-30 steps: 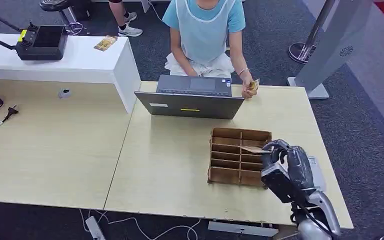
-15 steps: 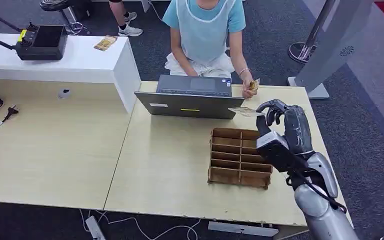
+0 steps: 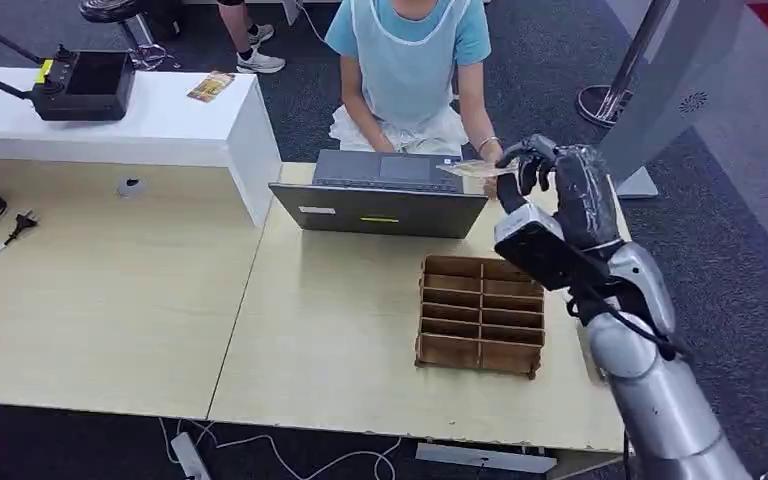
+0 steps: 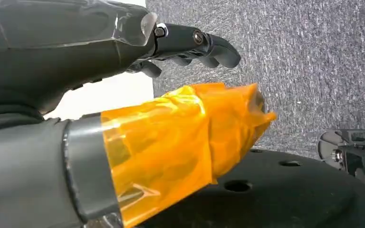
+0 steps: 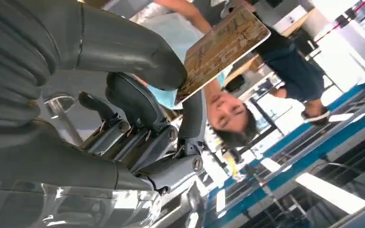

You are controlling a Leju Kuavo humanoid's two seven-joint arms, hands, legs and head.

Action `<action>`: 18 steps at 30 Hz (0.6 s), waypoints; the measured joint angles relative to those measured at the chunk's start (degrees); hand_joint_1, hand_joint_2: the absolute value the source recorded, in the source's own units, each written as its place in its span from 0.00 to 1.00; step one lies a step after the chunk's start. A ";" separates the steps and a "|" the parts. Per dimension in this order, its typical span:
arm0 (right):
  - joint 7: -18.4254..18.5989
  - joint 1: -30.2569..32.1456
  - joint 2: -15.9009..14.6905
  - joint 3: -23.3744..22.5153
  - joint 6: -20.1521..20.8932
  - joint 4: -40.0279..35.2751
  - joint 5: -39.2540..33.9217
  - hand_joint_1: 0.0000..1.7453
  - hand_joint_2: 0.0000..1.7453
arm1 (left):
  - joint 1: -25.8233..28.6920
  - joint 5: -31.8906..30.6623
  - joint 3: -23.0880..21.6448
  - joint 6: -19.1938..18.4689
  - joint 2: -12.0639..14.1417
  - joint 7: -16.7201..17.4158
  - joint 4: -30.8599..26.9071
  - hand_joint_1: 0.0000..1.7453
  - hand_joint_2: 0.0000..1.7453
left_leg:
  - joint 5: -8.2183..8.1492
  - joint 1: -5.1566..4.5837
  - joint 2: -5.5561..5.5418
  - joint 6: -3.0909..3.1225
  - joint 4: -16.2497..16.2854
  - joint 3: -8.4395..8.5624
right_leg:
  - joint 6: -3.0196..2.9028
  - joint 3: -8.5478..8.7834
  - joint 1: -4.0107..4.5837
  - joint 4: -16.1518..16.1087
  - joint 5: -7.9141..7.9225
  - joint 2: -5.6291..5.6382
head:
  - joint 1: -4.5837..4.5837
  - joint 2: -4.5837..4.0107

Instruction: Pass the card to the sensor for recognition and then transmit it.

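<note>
Card (image 3: 475, 169) — in the head view it is pinched at one end by the right hand (image 3: 550, 185), lying nearly flat above the far edge of the tabletop (image 3: 330, 330), over the back corner of the laptop (image 3: 385, 192) and close in front of the person (image 3: 407, 60) seated there. The right arm is stretched forward and up, wrist cocked, well beyond the slotted box (image 3: 480, 313). With so little of the card in the grip, it could twist or slide out as the arm reaches on, and a slightly wrong line could knock it against the laptop or the person's own hand. I cannot pick out the sensor in these pictures.

In the left wrist view the left hand (image 4: 123, 95) hangs over grey carpet with nothing in it — fingers lightly curled but apart, thumb wrapped in orange tape.

In the right wrist view the card (image 5: 218, 50) is clamped between the thumb (image 5: 123, 45) and one finger, most of it jutting free; the other fingers (image 5: 133, 102) are bent loosely beneath without touching it, so the hold looks thin.
</note>
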 joint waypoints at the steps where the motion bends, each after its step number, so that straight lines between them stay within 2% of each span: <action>1: 0.74 -2.15 0.00 0.65 0.71 1.04 -0.09 1.00 1.00 | -0.01 -0.11 0.00 -0.09 0.02 0.00 0.00 0.00 0.00 | 0.03 0.00 0.00 -0.05 0.00 0.00 | -0.03 0.00 0.00 0.01 0.02 0.00 | 0.00 0.00; 6: 4.52 -13.22 0.98 3.56 3.43 7.72 -0.48 1.00 1.00 | -0.06 -0.52 0.00 -0.44 0.28 0.00 0.00 0.00 0.00 | 0.09 0.02 -0.02 -0.08 0.00 0.01 | -0.09 0.00 0.01 0.02 0.06 -0.01 | 0.02 0.00; 11: 7.19 -22.01 2.86 5.50 4.41 15.90 -0.50 1.00 1.00 | -0.07 -1.09 -0.04 -0.59 0.46 0.04 0.00 0.00 0.00 | 0.10 0.03 -0.02 -0.09 0.00 0.01 | -0.09 -0.01 0.02 0.03 0.07 -0.01 | 0.00 0.00; 15: 8.55 -26.83 4.13 6.36 4.65 21.42 -0.13 1.00 1.00 | -0.07 -1.38 -0.11 -0.70 0.50 0.09 0.00 0.00 0.00 | 0.10 0.04 -0.04 -0.09 0.00 0.01 | -0.09 -0.01 0.04 0.03 0.07 -0.02 | 0.02 0.00; 18: 11.44 -29.99 5.18 7.21 6.42 25.99 0.98 1.00 1.00 | -0.08 -1.94 -0.17 -0.96 0.55 0.11 0.00 0.00 0.00 | 0.10 0.04 -0.02 -0.09 0.00 0.00 | -0.09 -0.01 0.04 0.03 0.07 -0.01 | 0.02 0.00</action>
